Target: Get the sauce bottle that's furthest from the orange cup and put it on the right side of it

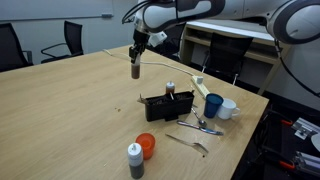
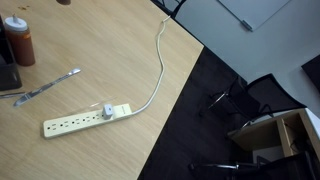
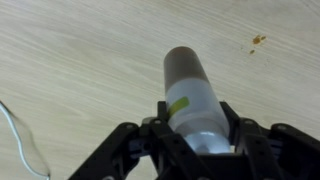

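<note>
We see the tool (image 1: 136, 56) clenched on the sauce bottle (image 1: 135, 70). In the wrist view, its dark fingers (image 3: 235, 135) press on both sides of the pale body. The bottle hangs upright over the far part of the counter (image 1: 60, 110), well apart from the orange cup (image 1: 146, 143). That cup sits near the front edge, just beside a white-capped grey bottle (image 1: 135, 160).

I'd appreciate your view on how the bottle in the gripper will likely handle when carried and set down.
Tall and slim, the bottle will probably tip easily on release. Its smooth round body, pinched by the gripper, may slip or twist.
</note>
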{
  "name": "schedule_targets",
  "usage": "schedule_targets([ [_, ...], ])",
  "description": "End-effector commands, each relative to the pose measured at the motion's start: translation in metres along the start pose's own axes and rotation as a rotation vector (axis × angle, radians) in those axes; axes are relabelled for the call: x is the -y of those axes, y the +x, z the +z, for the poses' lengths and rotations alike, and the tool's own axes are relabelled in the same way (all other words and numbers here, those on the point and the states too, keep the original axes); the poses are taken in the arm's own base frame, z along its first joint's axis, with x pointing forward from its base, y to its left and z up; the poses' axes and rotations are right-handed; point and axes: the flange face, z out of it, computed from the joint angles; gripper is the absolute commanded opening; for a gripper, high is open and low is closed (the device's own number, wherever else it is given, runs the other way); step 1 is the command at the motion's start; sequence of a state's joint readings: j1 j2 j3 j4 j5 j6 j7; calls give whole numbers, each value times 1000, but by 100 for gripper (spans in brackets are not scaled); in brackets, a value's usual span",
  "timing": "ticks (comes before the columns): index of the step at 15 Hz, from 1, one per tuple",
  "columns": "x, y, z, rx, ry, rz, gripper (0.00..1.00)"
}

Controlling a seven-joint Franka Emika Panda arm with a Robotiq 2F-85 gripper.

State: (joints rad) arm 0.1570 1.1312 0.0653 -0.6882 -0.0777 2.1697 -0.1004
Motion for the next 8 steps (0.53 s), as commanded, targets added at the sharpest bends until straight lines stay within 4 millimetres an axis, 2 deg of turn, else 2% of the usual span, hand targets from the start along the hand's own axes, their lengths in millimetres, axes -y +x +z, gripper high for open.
schedule_targets([
  [1,12,16,-60,-24,32,-28,27],
  [5,56,34,-140,-80,108,-115,27],
  [8,98,33,-194,-71,131,-189,27],
])
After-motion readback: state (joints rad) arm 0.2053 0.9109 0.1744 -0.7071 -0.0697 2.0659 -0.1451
